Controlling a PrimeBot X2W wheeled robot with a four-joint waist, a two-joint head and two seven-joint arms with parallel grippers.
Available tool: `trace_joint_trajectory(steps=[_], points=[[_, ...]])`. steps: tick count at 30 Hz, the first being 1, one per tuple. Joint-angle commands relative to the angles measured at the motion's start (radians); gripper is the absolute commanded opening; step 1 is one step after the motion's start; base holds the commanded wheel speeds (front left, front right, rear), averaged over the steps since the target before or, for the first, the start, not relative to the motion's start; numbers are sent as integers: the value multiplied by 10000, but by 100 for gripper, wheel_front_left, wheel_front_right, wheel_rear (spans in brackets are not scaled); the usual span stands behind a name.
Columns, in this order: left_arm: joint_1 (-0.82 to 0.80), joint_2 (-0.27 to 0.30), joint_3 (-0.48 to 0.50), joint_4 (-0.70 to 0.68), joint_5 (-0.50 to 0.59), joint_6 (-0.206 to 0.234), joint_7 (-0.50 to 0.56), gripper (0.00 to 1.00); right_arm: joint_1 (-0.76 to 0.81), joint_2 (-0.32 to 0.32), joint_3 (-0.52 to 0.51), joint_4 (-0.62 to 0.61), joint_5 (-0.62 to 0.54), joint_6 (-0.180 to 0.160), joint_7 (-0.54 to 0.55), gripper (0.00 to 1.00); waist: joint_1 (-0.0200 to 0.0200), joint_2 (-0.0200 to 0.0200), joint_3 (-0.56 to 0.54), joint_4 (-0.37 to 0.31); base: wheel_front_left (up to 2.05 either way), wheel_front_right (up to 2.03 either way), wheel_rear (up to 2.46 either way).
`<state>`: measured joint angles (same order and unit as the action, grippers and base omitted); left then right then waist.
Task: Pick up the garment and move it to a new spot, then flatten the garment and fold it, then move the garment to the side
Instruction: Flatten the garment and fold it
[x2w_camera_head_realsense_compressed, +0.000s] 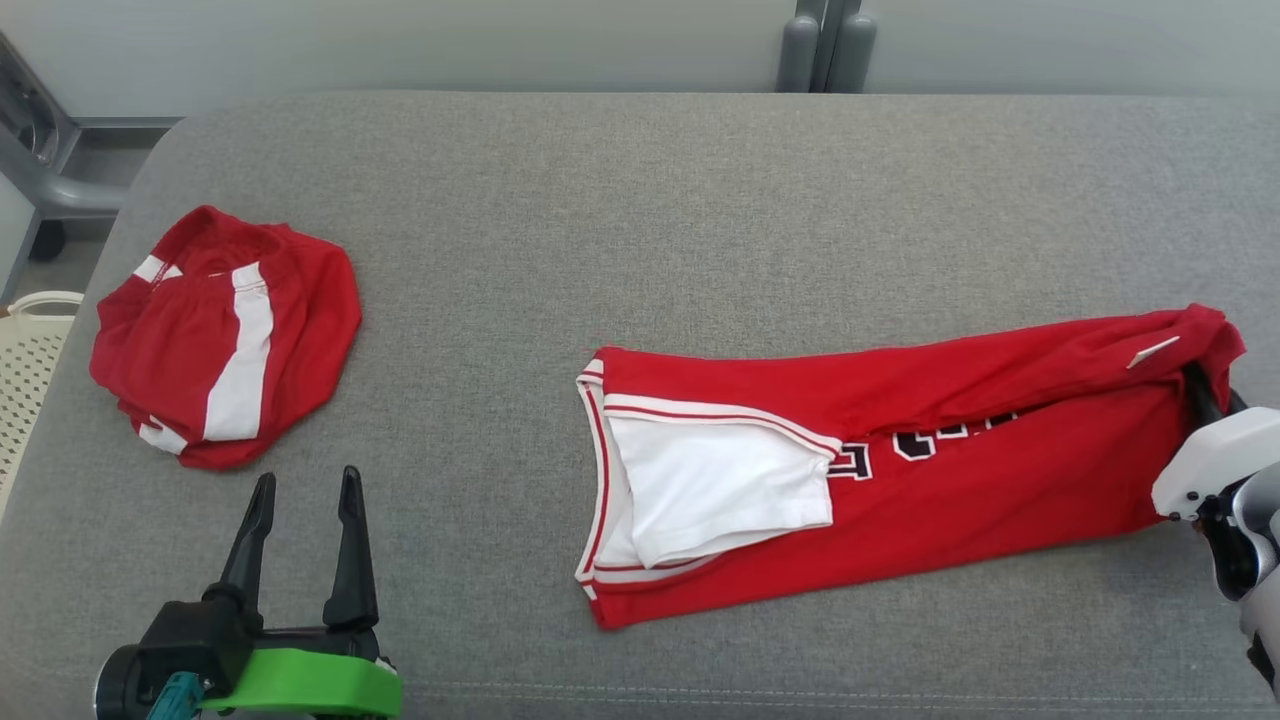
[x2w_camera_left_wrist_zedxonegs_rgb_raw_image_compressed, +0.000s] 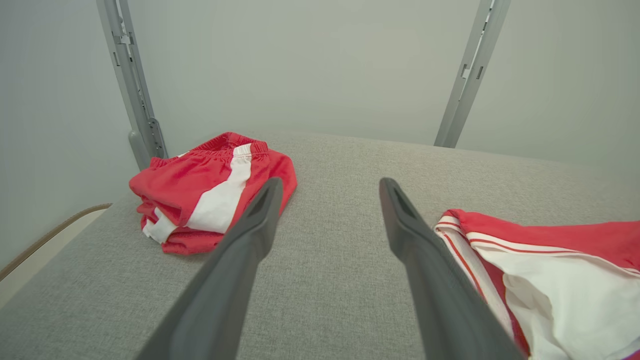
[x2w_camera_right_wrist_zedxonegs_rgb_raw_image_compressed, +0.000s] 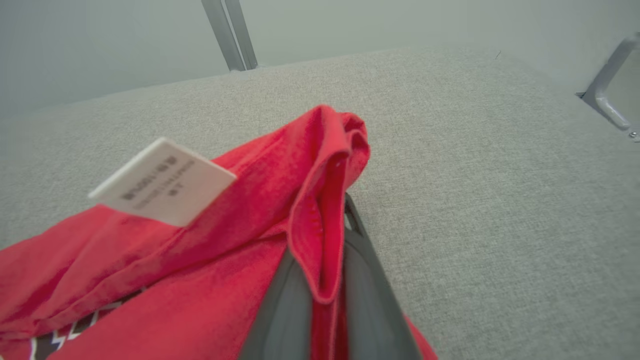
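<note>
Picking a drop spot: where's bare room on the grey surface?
Free: the whole far strip of the grey surface behind both garments, and the middle gap between folded shorts and jersey. Crowded: right edge, where the right gripper pinches the jersey; left gripper sits front-left.

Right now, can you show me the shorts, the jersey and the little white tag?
Shorts (x2w_camera_head_realsense_compressed: 165, 350): head view, on the red panel left of the white stripe.
Jersey (x2w_camera_head_realsense_compressed: 1000, 490): head view, on the red front below the lettering.
Tag (x2w_camera_right_wrist_zedxonegs_rgb_raw_image_compressed: 162, 182): right wrist view, on the tag's middle.
</note>
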<state>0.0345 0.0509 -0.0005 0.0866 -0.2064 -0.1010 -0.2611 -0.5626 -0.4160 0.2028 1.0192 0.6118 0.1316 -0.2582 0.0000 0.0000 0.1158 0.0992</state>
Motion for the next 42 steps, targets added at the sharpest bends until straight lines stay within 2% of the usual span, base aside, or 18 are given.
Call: trace_joint_trajectory(steps=[1, 3, 6, 8, 10, 16, 17, 23, 31, 41, 42], points=[[-165, -4, 36, -16, -74, 42, -34, 100, -94, -101, -28, 39, -35, -18, -86, 0, 0, 0, 26, -39, 0, 0, 0], [-156, -4, 84, -24, -80, 35, -34, 100, -198, -174, 23, -13, -77, -18, -97, 0, 0, 0, 42, -89, 0, 0, 0], [-182, -2, 232, -15, -59, 50, -33, 100, -98, 119, 444, -615, 333, -8, 40, 0, 0, 0, 20, -164, 0, 0, 0], [-207, -2, 368, -16, -17, 57, -34, 100, 188, 166, 955, -1454, 923, -10, 268, 0, 0, 0, -2, -205, 0, 0, 0], [-255, -4, 499, -32, 48, 49, -34, 100, 422, -121, 1415, -2254, 1398, -18, 434, 0, 0, 0, -24, -245, 0, 0, 0], [-270, -1, 750, -33, 180, -34, -34, 100, 1057, -423, 2836, -4919, 3316, -10, 1055, 0, 0, 0, -139, -302, 0, 0, 0], [-255, 2, 761, -30, 197, -25, -33, 100, 1221, -530, 3252, -5707, 3880, -8, 1257, 0, 0, 0, -186, -278, 0, 0, 0], [-261, 0, 585, 5, 162, -38, -34, 100, 1449, -590, 4230, -7210, 5201, -10, 1578, 0, 0, 0, -258, -59, 0, 0, 0], [-276, 0, 312, 54, 11, 59, -33, 100, 1041, 178, 5073, -7212, 5872, -8, 1597, 0, 0, 0, -348, 363, 0, 0, 0], [-333, 2, -6, 156, -156, 138, -33, 100, 186, 1674, 5352, -4958, 5698, -8, 1193, 0, 0, 0, -381, 832, 0, 0, 0], [-333, 2, -6, 156, -156, 138, -33, 100, 186, 1674, 5352, -4958, 5698, -8, 1193, 0, 0, 0, -381, 832, 0, 0, 0]])
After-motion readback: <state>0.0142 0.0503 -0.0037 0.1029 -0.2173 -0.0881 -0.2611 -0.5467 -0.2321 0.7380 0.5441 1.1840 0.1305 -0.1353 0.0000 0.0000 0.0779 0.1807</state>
